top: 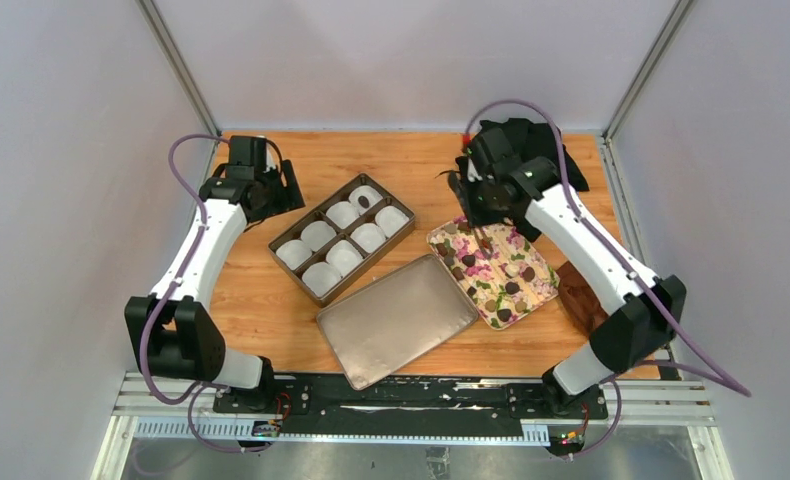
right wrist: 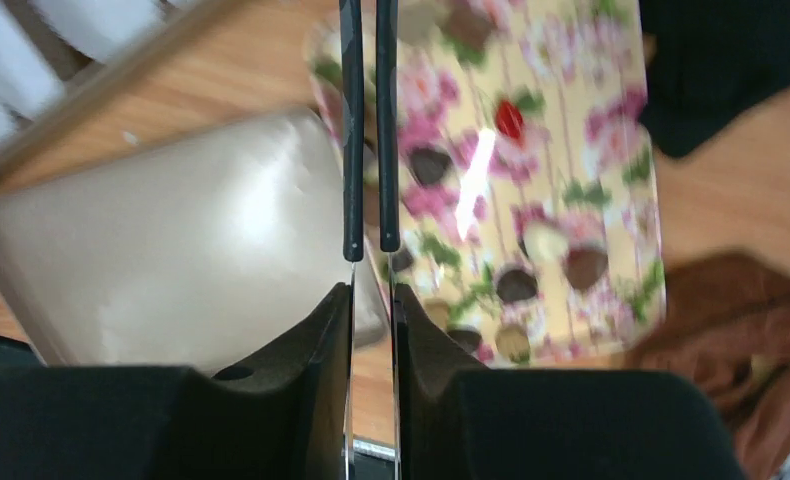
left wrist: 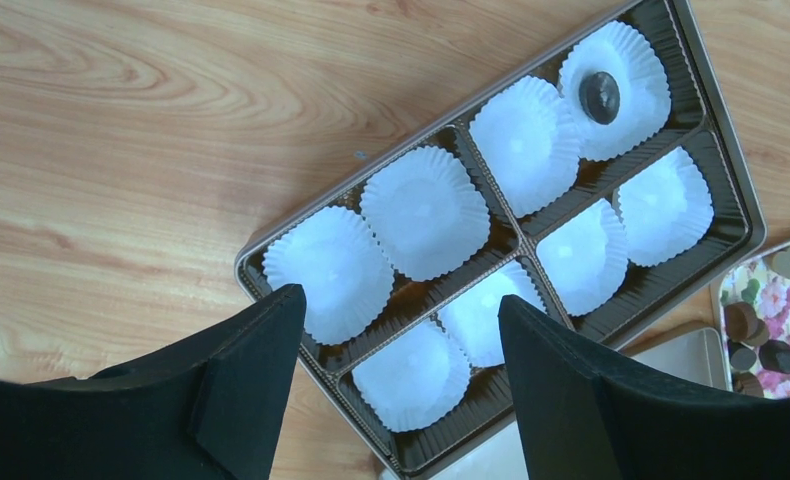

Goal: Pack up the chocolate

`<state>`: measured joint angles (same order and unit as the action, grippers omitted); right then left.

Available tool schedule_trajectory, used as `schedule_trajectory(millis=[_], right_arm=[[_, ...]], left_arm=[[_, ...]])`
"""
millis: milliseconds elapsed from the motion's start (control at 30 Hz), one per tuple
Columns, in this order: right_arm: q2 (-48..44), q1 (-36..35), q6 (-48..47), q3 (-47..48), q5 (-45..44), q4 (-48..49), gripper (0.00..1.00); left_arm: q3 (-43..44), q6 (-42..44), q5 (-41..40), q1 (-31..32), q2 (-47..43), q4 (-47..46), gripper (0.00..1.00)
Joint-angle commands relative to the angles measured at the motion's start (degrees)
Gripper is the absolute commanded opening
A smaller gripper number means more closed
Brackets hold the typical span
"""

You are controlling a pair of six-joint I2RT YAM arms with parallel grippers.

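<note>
Picking step: right fingers point(right wrist: 321, 340) squeeze tweezers point(right wrist: 351, 130) nearly shut above the floral tray point(top: 491, 262) of loose chocolates point(top: 512, 287); the tips are unseen. One chocolate point(left wrist: 600, 97) sits in the box point(left wrist: 731, 190). Left fingers point(left wrist: 261, 350) hover wide. Next, nip one piece squarely.

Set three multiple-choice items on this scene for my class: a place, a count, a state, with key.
1. Where in the box is the packed chocolate? A) a corner cup B) a middle cup C) under a cup
2. How many white paper cups does the box hold? A) six B) eight C) ten
3. How is the left gripper? A) shut on a cup B) shut on a chocolate C) open, empty
Key: 1 A, it sits at a row's end; 2 B, two rows of four; 3 C, fingers apart above the box.
</note>
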<state>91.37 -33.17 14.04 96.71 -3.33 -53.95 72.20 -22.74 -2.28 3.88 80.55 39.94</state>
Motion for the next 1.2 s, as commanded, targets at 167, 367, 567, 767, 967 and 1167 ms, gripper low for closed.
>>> schedule_trajectory(millis=[167,367,567,767,967,1167], right_arm=[[-9.50,11.24,3.18,-21.83,3.36,-2.25,0.26],[-0.53,12.76,-2.11,-17.32,7.39,-4.05,0.35],[6.29,12.64,-3.77,-13.87,8.11,-3.27,0.35],[10.78,12.11,-7.13,-10.88,5.75,-4.75,0.38],[14.77,10.94,-9.58,-7.68,3.51,-6.86,0.40],[15.62,10.55,-10.34,-5.95,1.66,-7.87,0.35]], left_arm=[[2.55,-0.02,4.30,-0.31,3.68,-1.34,0.76],[2.86,0.24,4.97,-0.33,4.70,-1.45,0.76],[2.59,0.50,4.39,-0.35,4.23,-0.99,0.75],[2.28,1.07,3.11,-0.29,3.57,-0.14,0.76],[2.16,0.98,2.46,-0.35,3.16,-0.01,0.76],[2.01,0.62,2.59,-0.32,3.33,-0.17,0.76]])
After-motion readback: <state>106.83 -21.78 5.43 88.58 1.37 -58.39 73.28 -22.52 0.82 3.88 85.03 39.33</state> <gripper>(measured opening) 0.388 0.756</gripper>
